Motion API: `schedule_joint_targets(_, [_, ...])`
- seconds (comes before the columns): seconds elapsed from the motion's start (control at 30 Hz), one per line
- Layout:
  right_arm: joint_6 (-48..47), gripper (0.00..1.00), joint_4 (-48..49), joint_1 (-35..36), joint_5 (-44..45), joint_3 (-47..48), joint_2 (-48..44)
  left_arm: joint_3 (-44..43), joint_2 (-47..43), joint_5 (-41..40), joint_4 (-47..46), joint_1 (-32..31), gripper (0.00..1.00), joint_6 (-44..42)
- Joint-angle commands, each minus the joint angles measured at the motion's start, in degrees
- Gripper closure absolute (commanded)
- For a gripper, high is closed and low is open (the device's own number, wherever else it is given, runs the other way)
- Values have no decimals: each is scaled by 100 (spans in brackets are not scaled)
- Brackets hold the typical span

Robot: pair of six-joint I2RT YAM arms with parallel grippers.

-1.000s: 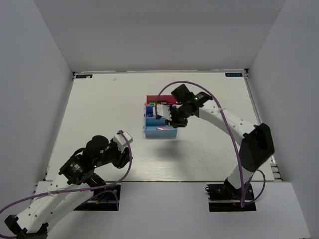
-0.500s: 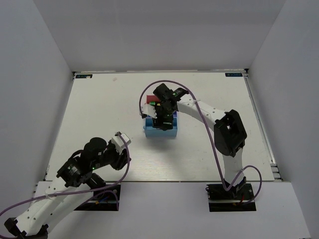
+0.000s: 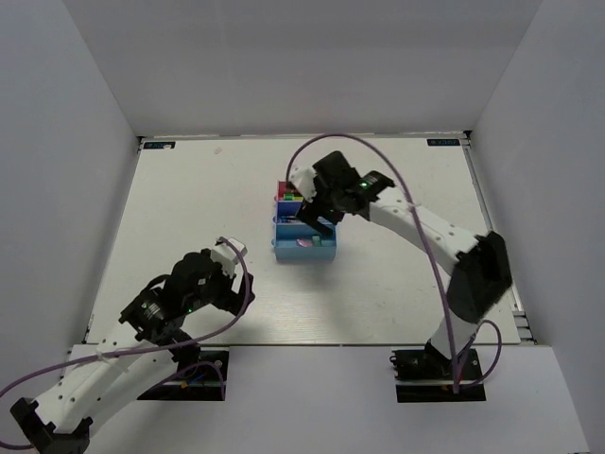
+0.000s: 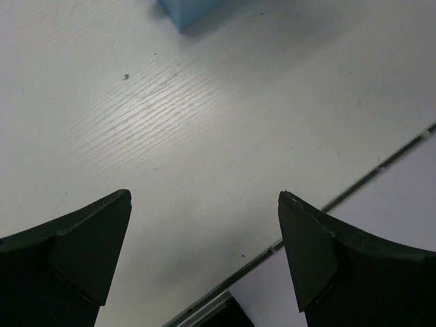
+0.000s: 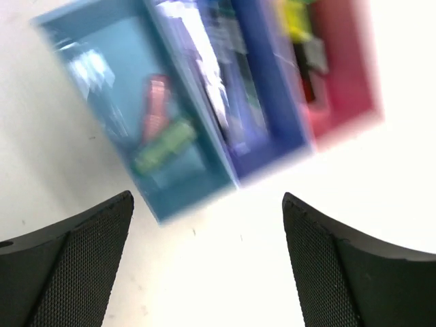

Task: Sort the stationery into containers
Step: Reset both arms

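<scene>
Three small open plastic trays (image 3: 302,253) sat joined in a row near the middle of the white tabletop (image 3: 189,208), which had a fine wood grain. All three were box-shaped with straight thin walls: one light blue tray (image 5: 95,82) nearest the arms, one dark blue tray (image 5: 272,102) in the middle, and one red tray (image 5: 340,75) at the far end.

In the right wrist view, the light blue tray held two short rounded pieces lying close together on its floor, a pink piece (image 5: 155,102) and a green piece (image 5: 163,146). The dark blue tray held pale and green streaks, too blurred to count. In the red tray one yellow item (image 5: 296,17) showed at the far end, beside something dark that could not be made out.

Two pincers were in view. The right pincer (image 5: 206,201) hung over the row of trays, its two dark, mesh-textured fingers spread wide with nothing between them. The left pincer (image 4: 204,197) hovered over bare tabletop near the front edge, well apart from the trays. Its two smooth black wedge-shaped fingers were also wide apart and empty. One corner of the light blue tray showed at the top of the left wrist view.
</scene>
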State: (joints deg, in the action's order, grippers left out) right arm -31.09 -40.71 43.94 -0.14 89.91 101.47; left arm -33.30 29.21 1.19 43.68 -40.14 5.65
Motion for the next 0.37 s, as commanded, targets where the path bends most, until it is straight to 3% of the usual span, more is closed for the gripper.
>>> schedule_joint_targets(0.0, [1825, 9, 809, -272, 1321, -629, -1242, -343, 460, -849, -281, 6, 1, 674])
schedule_joint_targets(0.1, [2107, 9, 1160, -378, 1796, -1377, -2191, -519, 1015, -717, -430, 225, 1, 859])
schedule_joint_targets(0.33, [1634, 9, 2232, -483, 3877, -3039, -4089, -862, 2052, 678, -1063, 1367, 1, 1201])
